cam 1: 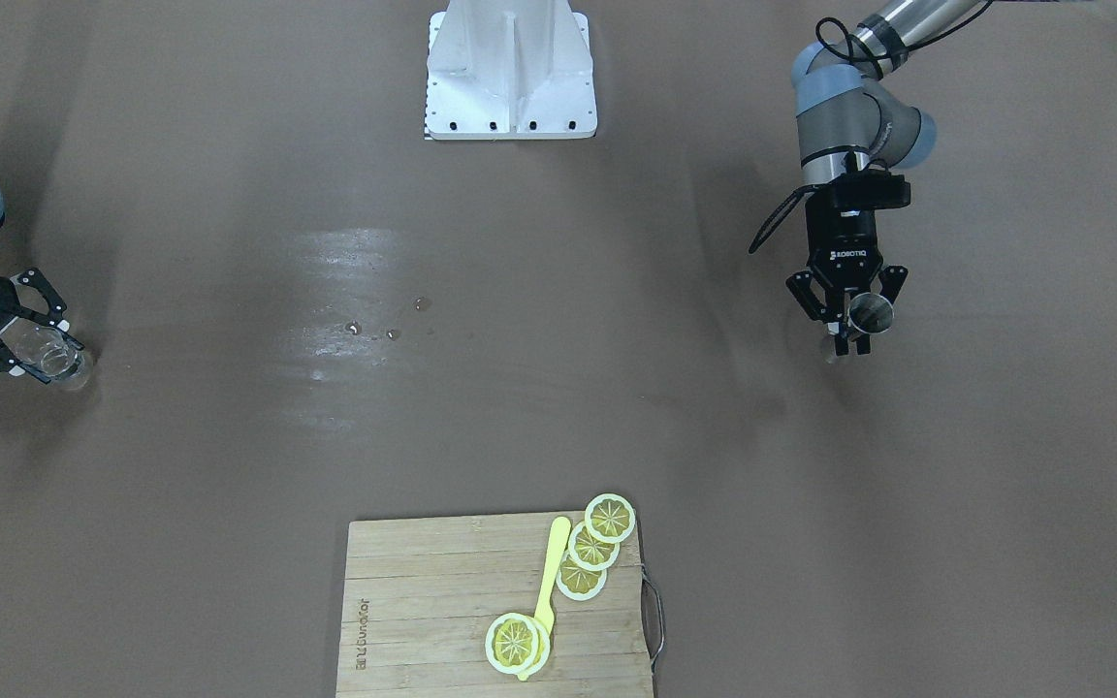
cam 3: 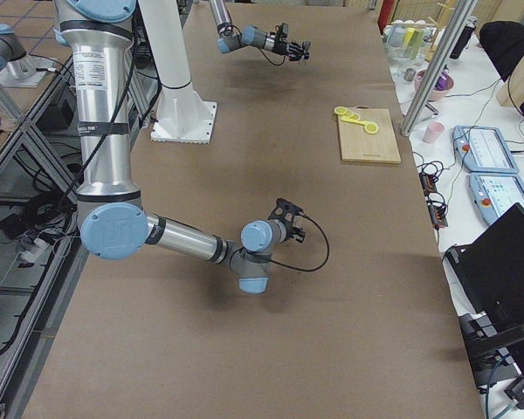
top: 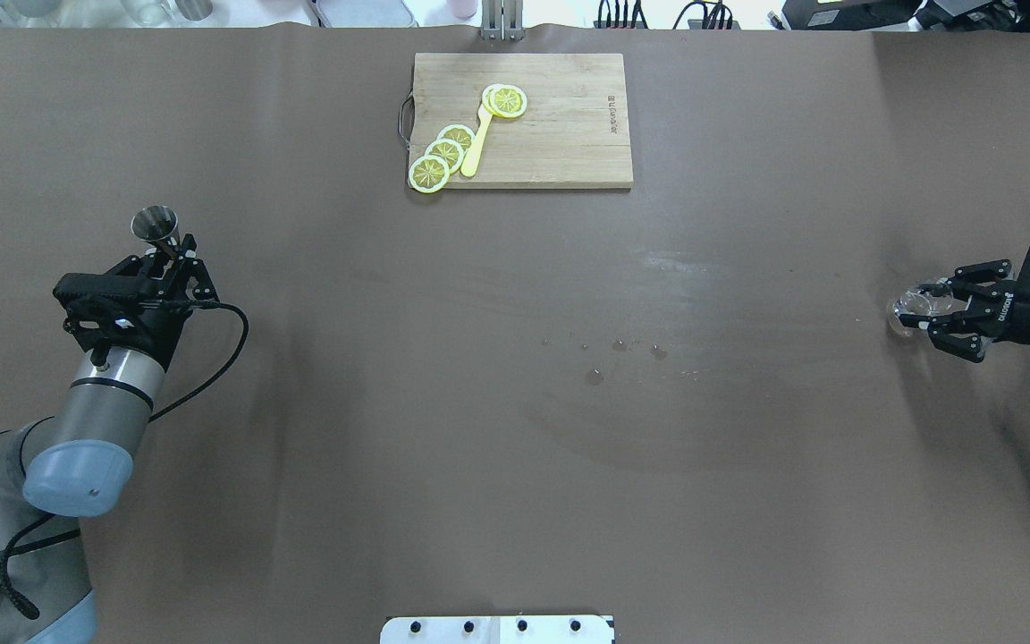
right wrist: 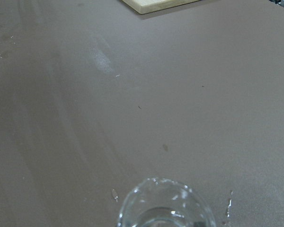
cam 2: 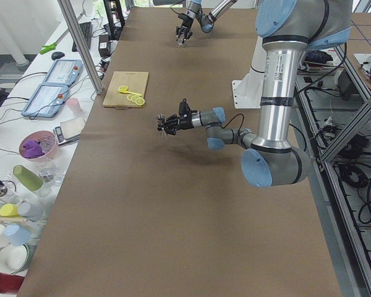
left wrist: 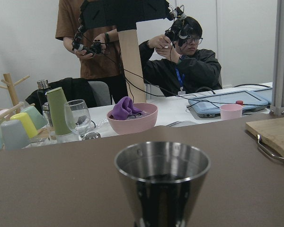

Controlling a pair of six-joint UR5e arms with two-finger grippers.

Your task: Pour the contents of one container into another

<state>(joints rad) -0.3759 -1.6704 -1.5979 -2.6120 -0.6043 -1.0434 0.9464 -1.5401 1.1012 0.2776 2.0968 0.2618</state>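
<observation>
A steel measuring cup (top: 156, 224) stands upright between the fingers of my left gripper (top: 168, 258), which is shut on its lower part, at the table's left side. From the front camera the same cup (cam 1: 871, 312) and left gripper (cam 1: 849, 325) sit at right. The left wrist view shows the cup (left wrist: 162, 184) close up with something dark inside. My right gripper (top: 933, 309) is shut on a clear glass (top: 910, 309) at the far right edge. That glass (cam 1: 52, 357) and right gripper (cam 1: 20, 339) are at the front view's left, and the glass rim (right wrist: 165, 208) fills the right wrist view's bottom.
A wooden cutting board (top: 569, 125) with lemon slices (top: 443, 154) and a yellow spoon (top: 477, 148) lies at the table's far middle. Water drops (top: 622, 345) dot the brown table between the arms. The robot's white base (cam 1: 510, 73) is on its own side. Cups, a pink bowl (left wrist: 131, 118) and people sit beyond the far edge.
</observation>
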